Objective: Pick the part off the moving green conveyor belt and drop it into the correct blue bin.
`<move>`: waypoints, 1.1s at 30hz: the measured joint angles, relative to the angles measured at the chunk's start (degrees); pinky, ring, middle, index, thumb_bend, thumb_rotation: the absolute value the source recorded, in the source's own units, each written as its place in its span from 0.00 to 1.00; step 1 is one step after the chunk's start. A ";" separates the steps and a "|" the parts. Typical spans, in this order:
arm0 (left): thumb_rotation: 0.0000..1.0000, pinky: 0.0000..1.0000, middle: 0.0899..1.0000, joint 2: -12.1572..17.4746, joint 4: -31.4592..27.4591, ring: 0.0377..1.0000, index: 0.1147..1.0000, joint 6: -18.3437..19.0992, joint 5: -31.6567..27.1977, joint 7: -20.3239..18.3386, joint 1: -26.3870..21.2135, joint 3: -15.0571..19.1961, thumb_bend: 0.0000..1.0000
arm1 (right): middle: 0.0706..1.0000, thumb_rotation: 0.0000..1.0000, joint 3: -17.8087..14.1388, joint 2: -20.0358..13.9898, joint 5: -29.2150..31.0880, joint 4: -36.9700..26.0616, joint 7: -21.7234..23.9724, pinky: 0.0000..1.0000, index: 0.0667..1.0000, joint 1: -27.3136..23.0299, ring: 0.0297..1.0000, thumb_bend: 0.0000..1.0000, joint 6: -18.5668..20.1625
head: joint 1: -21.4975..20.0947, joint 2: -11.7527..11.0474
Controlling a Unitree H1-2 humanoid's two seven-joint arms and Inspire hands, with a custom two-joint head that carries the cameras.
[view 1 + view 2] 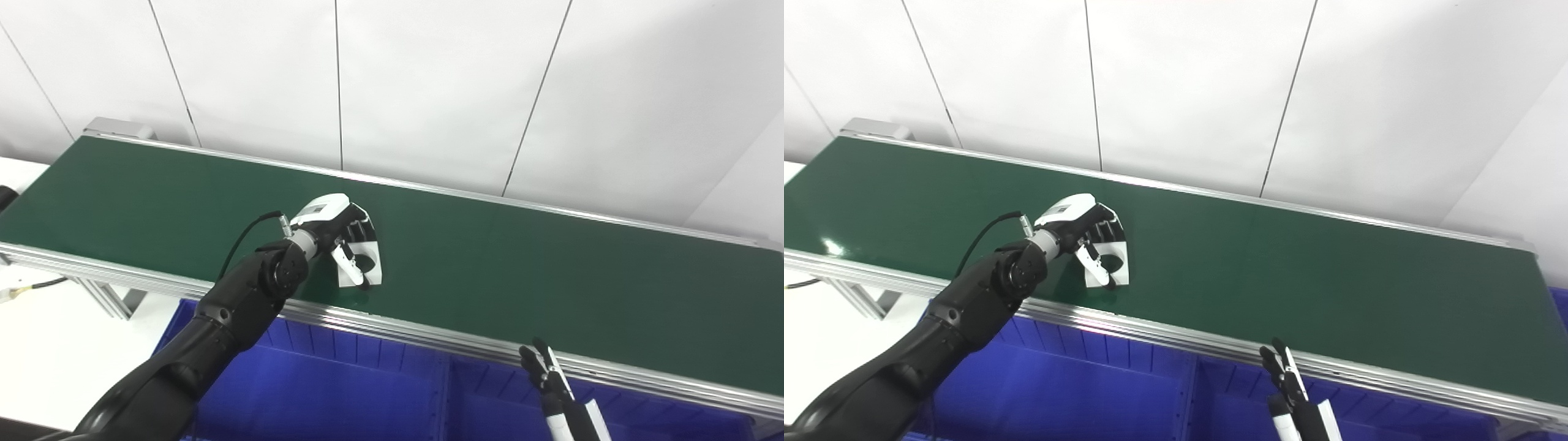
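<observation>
White panelled wall behind green conveyor belt (551,263). Left hand (343,239) over belt, fingers wrapped on white part (367,260): grasp step. Right hand (545,370) waits, fingers extended together, empty. Next: lift, carry back to blue bin (318,392) below.

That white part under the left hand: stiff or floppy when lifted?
The white part looks thin and flat, likely light. It may flex or slide on the smooth green belt. The left hand covers it, so its stiffness is unclear.

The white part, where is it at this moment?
In both eye views the white part sits left of centre on the green conveyor belt, near its front rail, under the left hand, whose fingers wrap it; the blue bins lie just below.
</observation>
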 measured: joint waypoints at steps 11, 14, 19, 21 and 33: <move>0.00 0.27 0.37 0.03 -9.24 0.33 0.45 3.42 -4.73 -1.67 4.07 4.77 0.51 | 0.93 1.00 -0.16 0.07 -0.16 0.02 -0.11 0.97 1.00 -0.02 0.95 0.62 -0.09 | -1.76 0.00; 0.00 0.28 0.38 -0.55 -17.41 0.34 0.46 3.29 -8.56 -0.25 7.97 8.77 0.51 | 0.93 1.00 -0.13 0.13 -0.20 -0.20 -0.12 0.96 1.00 -0.01 0.95 0.63 -0.08 | -4.90 0.96; 0.00 0.29 0.39 -2.39 -31.38 0.33 0.44 2.85 -14.05 0.25 13.34 11.80 0.51 | 0.92 0.98 0.10 0.69 -0.83 -1.76 -0.17 0.94 1.00 0.10 0.93 0.65 -0.08 | -7.29 1.49; 0.00 0.27 0.37 -3.92 -35.85 0.30 0.44 2.07 -16.80 0.37 15.74 12.91 0.51 | 0.92 0.98 0.11 0.99 -1.53 -1.80 -0.33 0.95 1.00 0.45 0.93 0.65 -0.08 | -8.35 2.02; 0.00 0.28 0.38 -5.29 -39.38 0.30 0.44 -5.28 -22.42 -0.41 29.19 11.75 0.51 | 0.91 1.00 1.05 2.94 -4.49 -4.14 -1.40 0.93 0.98 1.46 0.92 0.66 0.18 | -17.21 4.22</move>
